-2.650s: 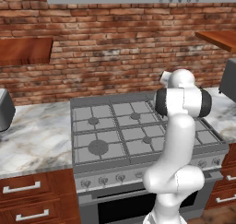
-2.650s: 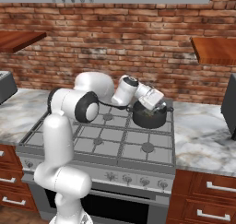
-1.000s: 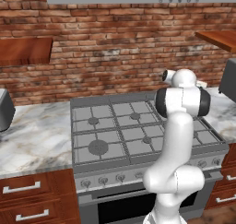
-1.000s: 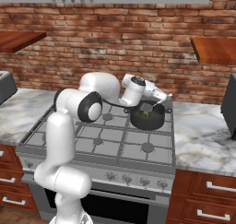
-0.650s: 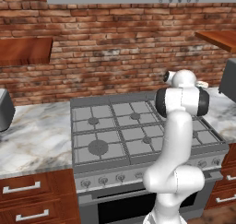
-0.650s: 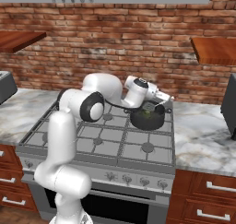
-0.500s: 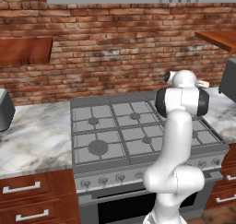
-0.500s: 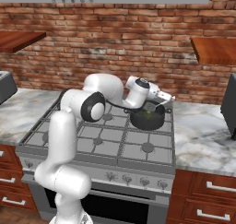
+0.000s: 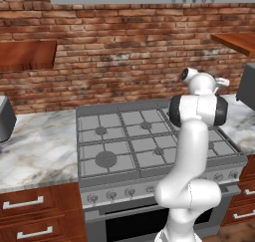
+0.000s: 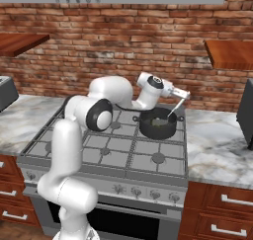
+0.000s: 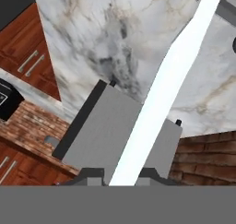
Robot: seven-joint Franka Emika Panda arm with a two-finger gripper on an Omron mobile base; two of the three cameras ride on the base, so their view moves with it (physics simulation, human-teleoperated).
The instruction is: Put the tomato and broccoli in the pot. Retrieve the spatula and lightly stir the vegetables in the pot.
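Now the white arm's two-finger gripper (image 10: 177, 94) is clamped on the grey metal spatula (image 10: 174, 108) with its long pale handle, head down inside the small dark round pot (image 10: 157, 124) on the back right burner of the grey gas stove (image 10: 99, 150). That slant, I'd judge, keeps the slotted head among the vegetables for a light stir. Something pale green shows in the pot; tomato and broccoli can't be told apart there. The arm reaches forward and right, elbow high, wrist bent over the pot's far rim. From the hand camera the handle (image 11: 170, 85) slants up to the right between the fingers, marble counter (image 11: 92, 43) behind it.
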